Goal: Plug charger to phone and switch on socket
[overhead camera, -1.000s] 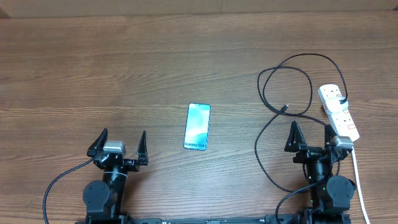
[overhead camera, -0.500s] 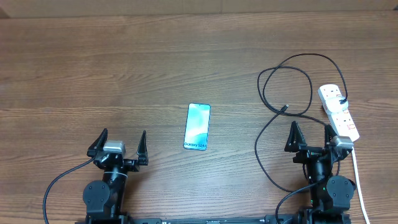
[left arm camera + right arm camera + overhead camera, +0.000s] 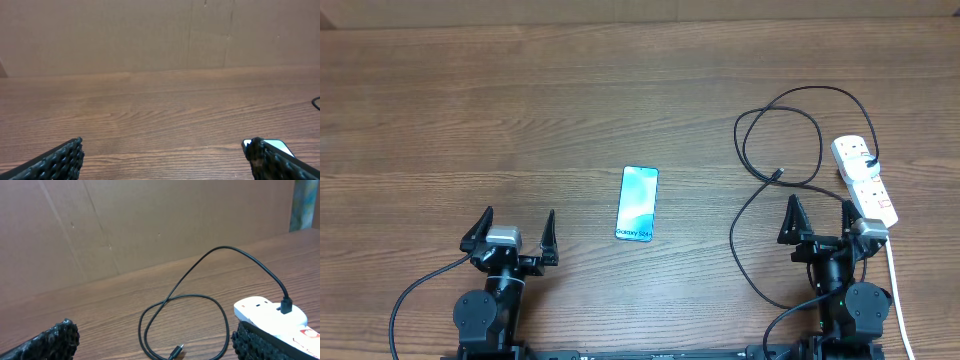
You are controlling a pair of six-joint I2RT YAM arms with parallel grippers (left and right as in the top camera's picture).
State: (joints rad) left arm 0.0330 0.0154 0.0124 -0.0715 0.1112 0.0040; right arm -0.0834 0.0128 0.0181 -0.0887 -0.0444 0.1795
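The phone (image 3: pixel 638 203) lies flat mid-table, teal screen up; its corner shows in the left wrist view (image 3: pixel 278 146) behind the right finger. The black charger cable (image 3: pixel 790 135) lies in loops at the right, with its plug tip (image 3: pixel 778 175) free on the wood; the tip also shows in the right wrist view (image 3: pixel 176 351). The cable's other end is plugged into the white socket strip (image 3: pixel 864 182), which also shows in the right wrist view (image 3: pixel 270 312). My left gripper (image 3: pixel 510 234) is open and empty, left of the phone. My right gripper (image 3: pixel 817 222) is open and empty, just below the plug tip.
The white lead (image 3: pixel 896 290) runs from the strip toward the front edge at the right. A brown cardboard wall (image 3: pixel 160 35) stands behind the far edge of the wooden table (image 3: pixel 520 110).
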